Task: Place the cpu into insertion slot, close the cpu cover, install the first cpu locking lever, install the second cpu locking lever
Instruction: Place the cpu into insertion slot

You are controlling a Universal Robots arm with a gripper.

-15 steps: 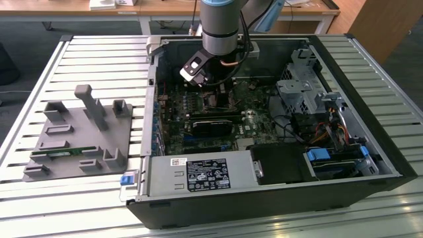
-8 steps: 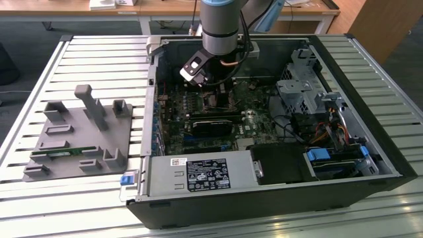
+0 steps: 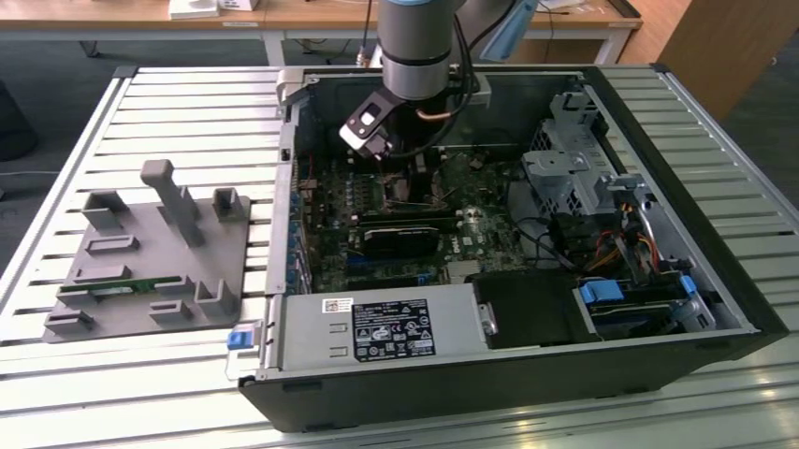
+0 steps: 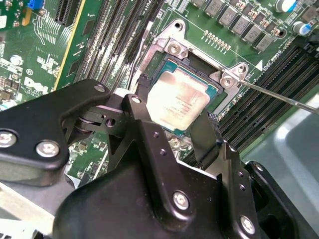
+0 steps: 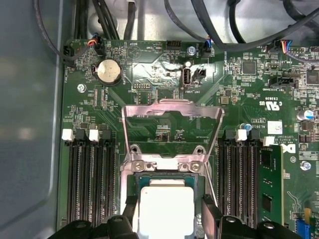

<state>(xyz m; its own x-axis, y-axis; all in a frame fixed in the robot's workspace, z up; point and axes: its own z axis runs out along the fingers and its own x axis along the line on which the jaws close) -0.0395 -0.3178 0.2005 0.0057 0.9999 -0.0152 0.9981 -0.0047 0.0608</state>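
The cpu (image 4: 178, 99), a silvery square chip, lies level in the insertion slot (image 4: 217, 92) on the green motherboard. My gripper (image 4: 172, 113) reaches down into the open computer case (image 3: 699, 309). Its two black fingers (image 4: 143, 88) stand open at the chip's opposite edges, so it is not shut on the cpu. In the first wrist view the cpu (image 5: 165, 206) sits between the same fingers (image 5: 211, 215). The cpu cover (image 5: 172, 113), a silvery frame, stands flipped up behind the slot. A thin locking lever (image 4: 281, 98) sticks out beside the slot, unhooked.
Black memory slots (image 5: 92, 184) flank the slot on both sides. Cables (image 5: 214, 30) hang along the case wall. A drive cage (image 3: 568, 178) and power supply (image 3: 374, 327) crowd the case. A grey fixture (image 3: 150, 253) stands on the slatted table at the exterior view's left.
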